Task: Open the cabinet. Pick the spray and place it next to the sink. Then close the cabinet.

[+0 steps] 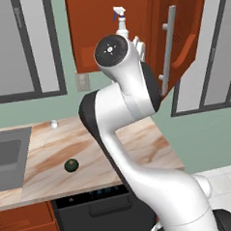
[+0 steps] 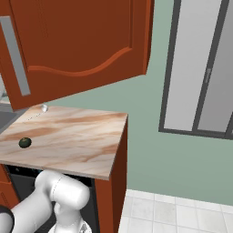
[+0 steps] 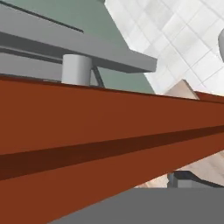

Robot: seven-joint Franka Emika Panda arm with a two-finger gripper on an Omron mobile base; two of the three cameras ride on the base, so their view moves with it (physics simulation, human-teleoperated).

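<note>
Left base view: cabinet door swung open, handle at 1 o'clock of arm | spray upright inside cabinet, 12 o'clock | jaws wide, holding nothing | ball on table | sink at 9 o'clock.

A big red-brown cabinet door is seen very close, running across from side to side, with a darker groove along it. Above it, a grey bar handle is held off the door by a round post. Green wall and white floor tiles are seen behind.
</note>
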